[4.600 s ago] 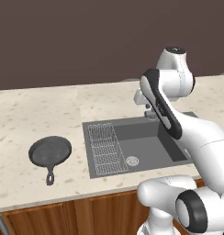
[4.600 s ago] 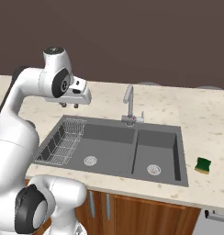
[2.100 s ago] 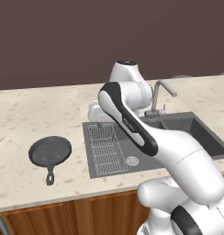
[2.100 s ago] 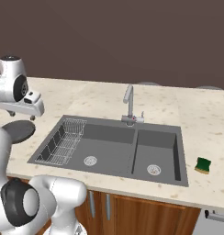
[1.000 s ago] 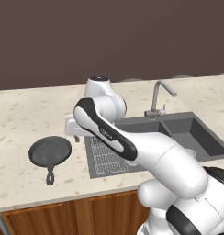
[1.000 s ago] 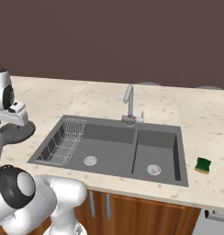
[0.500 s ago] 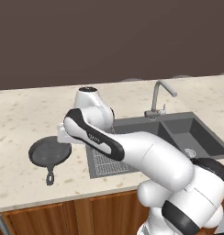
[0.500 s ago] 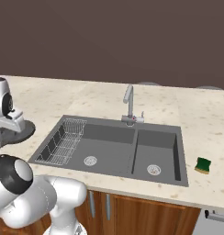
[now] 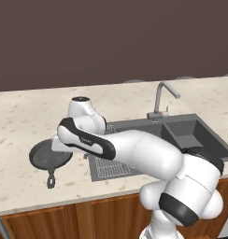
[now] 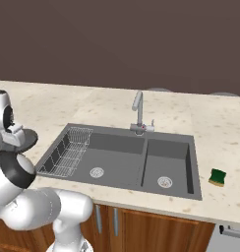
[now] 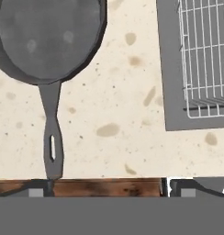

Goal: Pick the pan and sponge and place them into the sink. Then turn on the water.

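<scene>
Speckled stone table carries one pan, left of the one double-basin sink; one sponge lies right of it. No water runs. The claw hovers wide open to the right of the pan's handle. Judged step: reaching for the pan. Next: descend and centre on the handle.

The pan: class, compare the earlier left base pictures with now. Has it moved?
No. The pan lies on the counter left of the sink, where it lay before.
</scene>
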Robot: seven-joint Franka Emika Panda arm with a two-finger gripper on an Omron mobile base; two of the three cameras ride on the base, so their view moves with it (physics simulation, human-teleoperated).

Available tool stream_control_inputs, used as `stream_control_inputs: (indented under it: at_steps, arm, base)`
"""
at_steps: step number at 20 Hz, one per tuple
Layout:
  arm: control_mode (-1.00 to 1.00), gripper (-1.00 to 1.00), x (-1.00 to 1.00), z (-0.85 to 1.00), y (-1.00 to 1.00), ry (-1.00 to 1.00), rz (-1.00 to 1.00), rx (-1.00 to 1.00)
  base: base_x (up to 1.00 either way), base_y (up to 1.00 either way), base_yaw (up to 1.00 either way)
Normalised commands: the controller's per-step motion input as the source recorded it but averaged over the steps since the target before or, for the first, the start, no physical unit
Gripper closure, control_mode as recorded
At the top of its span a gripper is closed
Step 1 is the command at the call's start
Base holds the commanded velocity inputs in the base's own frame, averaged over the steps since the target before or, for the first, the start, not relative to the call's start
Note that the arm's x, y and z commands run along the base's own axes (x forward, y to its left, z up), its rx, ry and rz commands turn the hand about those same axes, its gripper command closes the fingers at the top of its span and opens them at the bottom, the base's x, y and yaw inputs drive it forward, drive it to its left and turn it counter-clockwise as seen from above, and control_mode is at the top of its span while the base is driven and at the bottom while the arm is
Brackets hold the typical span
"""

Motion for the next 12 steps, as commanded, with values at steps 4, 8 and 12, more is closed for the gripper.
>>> stream_control_inputs:
  at_steps: [4,8,12]
  arm:
    - [-1.00,-1.00,0.10,-0.19,0.26,0.02,-0.03,-0.05]
    - [-1.00,-1.00,0.10,-0.16,0.24,0.02,-0.04,-0.04]
    - [-1.00,-1.00,0.12,-0.24,0.19,0.02,-0.03,0.00]
  base:
    - [0.00,0.00,0.00]
    - [0.00,0.00,0.00]
    - [0.00,0.00,0.00]
